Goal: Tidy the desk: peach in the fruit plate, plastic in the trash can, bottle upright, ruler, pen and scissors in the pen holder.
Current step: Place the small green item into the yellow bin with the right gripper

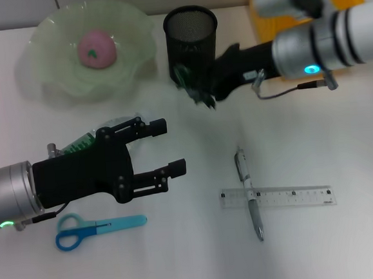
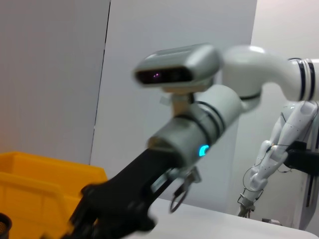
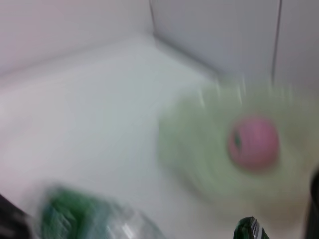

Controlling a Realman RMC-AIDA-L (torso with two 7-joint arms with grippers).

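1. Pinching crumpled clear-and-green plastic (image 1: 194, 90), my right gripper (image 1: 203, 94) hovers beside the black mesh pen holder (image 1: 191, 30).
2. My left gripper (image 1: 168, 147) hangs with fingers spread, above the white desk (image 1: 324, 245).
3. The pink peach (image 1: 96, 48) sits in the green plate (image 1: 52, 72).

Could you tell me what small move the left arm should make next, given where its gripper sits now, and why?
Probably lower the open left gripper onto the clear green-labelled plastic bottle lying beneath it and close. The bottle is still on its side, while the pink peach already sits in the green glass fruit plate. The right gripper is occupied beside the black mesh pen holder.
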